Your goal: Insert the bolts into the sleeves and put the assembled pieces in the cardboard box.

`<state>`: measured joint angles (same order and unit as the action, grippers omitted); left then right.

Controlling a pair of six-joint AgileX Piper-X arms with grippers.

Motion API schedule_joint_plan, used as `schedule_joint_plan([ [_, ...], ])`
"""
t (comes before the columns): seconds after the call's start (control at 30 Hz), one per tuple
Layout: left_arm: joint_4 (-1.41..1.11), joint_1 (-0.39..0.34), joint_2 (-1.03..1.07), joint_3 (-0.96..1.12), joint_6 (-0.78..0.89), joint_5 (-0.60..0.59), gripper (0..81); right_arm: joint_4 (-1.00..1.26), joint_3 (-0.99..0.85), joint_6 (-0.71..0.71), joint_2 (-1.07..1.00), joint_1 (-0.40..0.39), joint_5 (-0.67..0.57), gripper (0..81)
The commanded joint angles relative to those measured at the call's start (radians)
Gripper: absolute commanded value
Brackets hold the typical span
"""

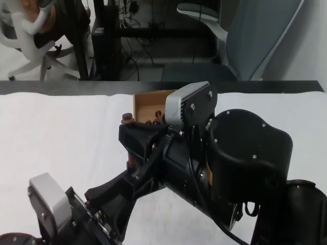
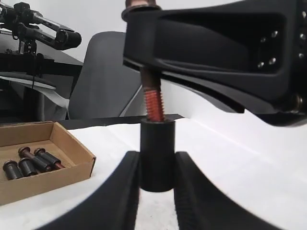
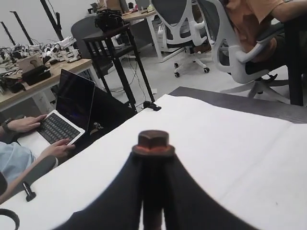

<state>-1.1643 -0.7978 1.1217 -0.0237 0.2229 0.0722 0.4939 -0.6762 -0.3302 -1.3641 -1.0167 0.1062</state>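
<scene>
A black sleeve (image 2: 156,143) stands upright with my left gripper (image 2: 156,160) shut on it. Above it hangs a bolt (image 2: 153,103) with coppery thread, its tip at the sleeve's top opening. My right gripper (image 3: 153,163) is shut on that bolt just under the hex head (image 3: 153,143). In the high view the bolt head (image 1: 127,118) pokes up from the right gripper (image 1: 129,135), in front of the cardboard box (image 1: 148,99). The cardboard box (image 2: 72,148) holds several assembled pieces (image 2: 29,163).
A white cloth (image 1: 61,132) covers the bench. The bench's dark far edge (image 1: 61,87) runs behind the box, with office chairs (image 1: 245,35) beyond it. The right arm's bulky body (image 1: 240,158) hides the bench's right middle.
</scene>
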Motion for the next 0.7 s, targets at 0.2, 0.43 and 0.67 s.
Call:
schedule_joint_plan([
  [0.2, -0.098, -0.001, -0.007, 0.024, -0.022, 0.069, 1.8, -0.061, 0.004, 0.028, -0.005, -0.029, -0.031, 4.3],
  [0.43, -0.097, -0.001, -0.007, 0.024, 0.014, 0.083, 1.8, -0.063, 0.004, 0.090, 0.004, -0.066, -0.016, 0.4],
  [0.67, -0.097, -0.001, -0.007, 0.024, 0.001, 0.083, 1.8, -0.057, 0.007, 0.074, 0.004, -0.066, -0.023, 42.6],
])
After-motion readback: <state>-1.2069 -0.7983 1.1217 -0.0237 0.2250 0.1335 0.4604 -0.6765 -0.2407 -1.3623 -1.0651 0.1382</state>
